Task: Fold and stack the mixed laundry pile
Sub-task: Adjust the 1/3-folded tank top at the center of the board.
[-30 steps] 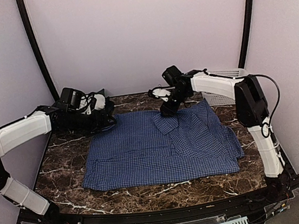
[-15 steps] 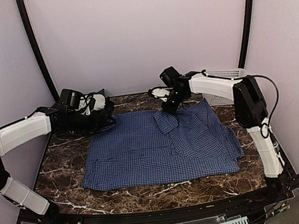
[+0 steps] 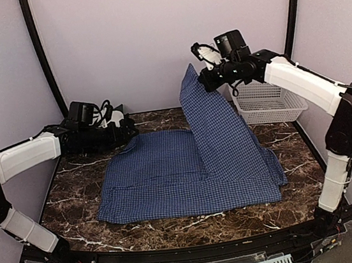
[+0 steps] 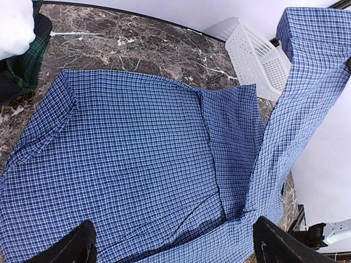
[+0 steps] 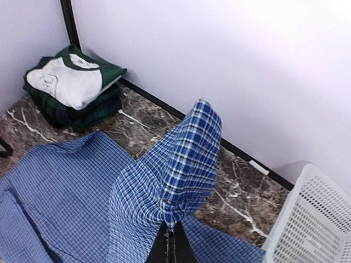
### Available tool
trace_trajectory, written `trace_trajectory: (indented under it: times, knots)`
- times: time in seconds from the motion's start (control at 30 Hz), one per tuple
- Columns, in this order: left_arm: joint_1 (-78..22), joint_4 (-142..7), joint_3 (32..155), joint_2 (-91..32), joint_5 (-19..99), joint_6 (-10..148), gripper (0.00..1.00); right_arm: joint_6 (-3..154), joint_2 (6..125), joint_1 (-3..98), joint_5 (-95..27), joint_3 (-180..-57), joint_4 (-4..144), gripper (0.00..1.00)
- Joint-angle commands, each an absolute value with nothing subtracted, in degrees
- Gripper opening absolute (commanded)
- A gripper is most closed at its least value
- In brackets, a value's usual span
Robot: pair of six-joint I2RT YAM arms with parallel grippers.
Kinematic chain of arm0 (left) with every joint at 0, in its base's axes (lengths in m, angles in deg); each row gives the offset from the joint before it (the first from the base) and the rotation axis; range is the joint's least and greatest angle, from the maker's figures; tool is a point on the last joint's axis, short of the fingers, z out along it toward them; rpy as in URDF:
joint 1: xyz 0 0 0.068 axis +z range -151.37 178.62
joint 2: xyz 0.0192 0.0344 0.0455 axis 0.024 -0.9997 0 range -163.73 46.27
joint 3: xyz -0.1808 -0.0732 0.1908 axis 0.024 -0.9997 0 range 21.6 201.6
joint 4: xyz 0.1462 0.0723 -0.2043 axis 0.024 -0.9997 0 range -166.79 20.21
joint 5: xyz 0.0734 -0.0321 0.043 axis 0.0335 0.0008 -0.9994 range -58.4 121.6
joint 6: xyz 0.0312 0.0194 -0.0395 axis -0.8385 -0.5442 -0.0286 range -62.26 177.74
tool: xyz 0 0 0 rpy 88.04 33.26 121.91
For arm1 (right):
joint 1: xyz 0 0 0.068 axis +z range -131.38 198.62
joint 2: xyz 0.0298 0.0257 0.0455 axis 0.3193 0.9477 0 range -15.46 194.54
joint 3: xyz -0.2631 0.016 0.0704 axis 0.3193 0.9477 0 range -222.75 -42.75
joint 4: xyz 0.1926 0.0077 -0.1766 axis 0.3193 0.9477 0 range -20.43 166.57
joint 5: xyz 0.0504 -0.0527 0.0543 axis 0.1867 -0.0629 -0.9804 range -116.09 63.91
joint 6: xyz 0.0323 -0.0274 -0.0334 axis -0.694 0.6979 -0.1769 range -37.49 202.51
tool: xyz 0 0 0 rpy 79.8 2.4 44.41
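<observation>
Blue-check shirt (image 3: 187, 168) tight in clamped R tool (image 3: 200, 77), aloft; L tool (image 3: 131, 132) spread wide, empty.

Dark brown white-veined marble table (image 3: 74, 189), blue-and-white small-check shirt (image 3: 169, 177) spread across its middle, right part lifted clear, folded dark green plaid garment (image 5: 77, 116) in far left corner under a white-and-green garment (image 5: 68, 82), white plastic lattice basket (image 3: 268, 101) at far right corner

Left arm: lying low, reaching rearward.
Left gripper (image 3: 128, 132): gaping wide, holding nothing.
Right arm: arching high.
Right gripper (image 3: 203, 79): pinching shirt (image 3: 168, 171) tight.
</observation>
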State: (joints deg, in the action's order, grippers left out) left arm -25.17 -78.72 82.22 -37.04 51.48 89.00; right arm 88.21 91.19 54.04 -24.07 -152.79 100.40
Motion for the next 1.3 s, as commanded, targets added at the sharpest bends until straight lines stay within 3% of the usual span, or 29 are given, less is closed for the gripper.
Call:
trace_trajectory:
  times: [0.0, 0.33, 0.7, 1.03, 1.2, 1.27]
  knots:
    - [-25.5, -77.8, 81.5, -35.4, 51.0, 89.6, 0.99, 78.7, 87.0, 55.8, -31.7, -143.7, 96.8, 0.00]
    - [-24.4, -82.7, 77.3, -33.1, 46.2, 92.0, 0.99, 71.3, 89.9, 67.3, -32.2, -132.5, 92.5, 0.00]
    - [-16.2, -89.0, 72.6, -23.1, 43.5, 95.5, 0.99, 65.0, 105.1, 79.2, -29.6, -146.8, 94.0, 0.00]
    - [-14.6, -90.1, 71.5, -23.4, 45.8, 94.5, 0.99, 63.8, 110.0, 84.4, -36.5, -148.9, 90.4, 0.01]
    - [-14.6, -89.5, 70.5, -24.3, 47.3, 94.7, 0.99, 65.9, 110.0, 84.4, -43.8, -148.9, 91.0, 0.52]
    - [-14.6, -89.1, 70.3, -24.1, 47.2, 94.7, 0.99, 66.4, 105.8, 84.3, -44.8, -145.3, 88.3, 0.62]
